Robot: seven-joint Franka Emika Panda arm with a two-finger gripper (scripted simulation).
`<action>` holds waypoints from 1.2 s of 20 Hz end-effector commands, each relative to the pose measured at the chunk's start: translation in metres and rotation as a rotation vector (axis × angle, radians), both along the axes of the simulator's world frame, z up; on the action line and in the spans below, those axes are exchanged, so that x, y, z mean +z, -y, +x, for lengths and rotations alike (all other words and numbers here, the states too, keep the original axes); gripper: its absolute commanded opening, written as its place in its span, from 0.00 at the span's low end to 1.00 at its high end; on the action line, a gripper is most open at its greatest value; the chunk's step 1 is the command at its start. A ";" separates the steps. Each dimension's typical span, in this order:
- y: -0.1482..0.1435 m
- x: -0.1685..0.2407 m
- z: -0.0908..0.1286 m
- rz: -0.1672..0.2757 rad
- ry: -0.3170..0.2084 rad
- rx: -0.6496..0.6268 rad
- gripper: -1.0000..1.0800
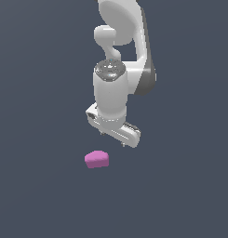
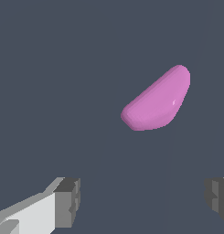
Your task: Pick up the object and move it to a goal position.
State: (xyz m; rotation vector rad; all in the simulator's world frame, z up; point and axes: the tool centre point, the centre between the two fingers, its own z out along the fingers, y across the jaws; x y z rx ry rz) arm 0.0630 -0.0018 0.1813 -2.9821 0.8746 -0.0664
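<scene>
Gripper (image 1: 113, 136) is hanging above the surface, fingers (image 2: 67, 201) standing wide apart with nothing between them. The object (image 1: 97, 159), a pink wedge-like chunk, is lying on the surface, apart from the gripper and off toward the exterior view's left of it. No surface edges or corners are showing, so it cannot be placed against them.

Risks, as judged:
- The chunk is sitting outside the gap between the fingers in the wrist view (image 2: 157, 100). A straight descent from here would likely miss it, or one fingertip would be landing on it and knocking it aside.
- Its faces are sloping and the edges are rounded. Closing on non-parallel faces could be squeezing it out or tipping it.
- Its long axis is lying skewed to the finger line; wrist rotation is probably needed.
- No goal marker is showing in either view.

Surface (image 1: 41, 195): plain, dark grey-blue, featureless. No walls or other items are visible.
</scene>
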 end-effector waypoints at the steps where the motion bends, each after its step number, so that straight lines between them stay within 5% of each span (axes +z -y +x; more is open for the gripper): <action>1: 0.007 -0.005 0.003 0.003 -0.007 -0.082 0.96; 24: 0.064 -0.045 0.027 0.007 -0.052 -0.760 0.96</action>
